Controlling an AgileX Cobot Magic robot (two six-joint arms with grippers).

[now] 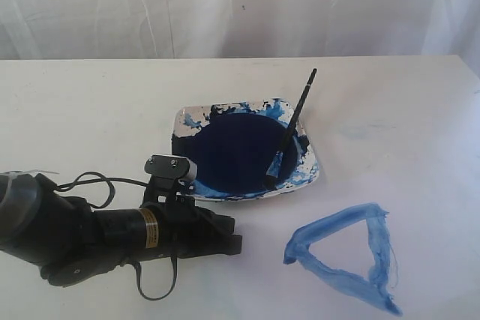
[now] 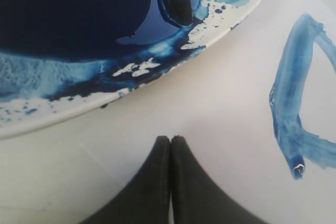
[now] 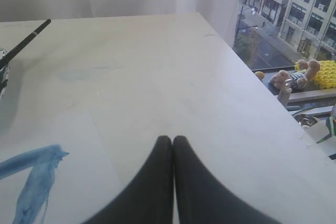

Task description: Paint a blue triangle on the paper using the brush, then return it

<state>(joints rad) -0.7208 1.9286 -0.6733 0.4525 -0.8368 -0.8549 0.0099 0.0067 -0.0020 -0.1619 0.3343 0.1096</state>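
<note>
The brush (image 1: 294, 123) leans in the paint dish (image 1: 187, 119), bristles in the navy paint and black handle sticking out over the far rim. The blue triangle (image 1: 346, 254) is painted on the paper (image 1: 420, 177) in front of the dish, to its right. My left gripper (image 1: 237, 239) lies low beside the dish's near edge, shut and empty. The left wrist view shows that gripper (image 2: 170, 139) pointing at the dish rim (image 2: 52, 114), the brush tip (image 2: 176, 3) and part of the triangle (image 2: 286, 103). My right gripper (image 3: 172, 139) is shut and empty over the table, away from the brush handle (image 3: 26, 40) and triangle (image 3: 37, 177).
A white draped cloth (image 1: 225, 5) hangs behind the table. In the right wrist view the table edge (image 3: 252, 77) runs along a window sill holding a teddy bear (image 3: 291, 77) and a yellow knitted thing (image 3: 323, 72). The left arm's cable (image 1: 90, 181) loops along the arm.
</note>
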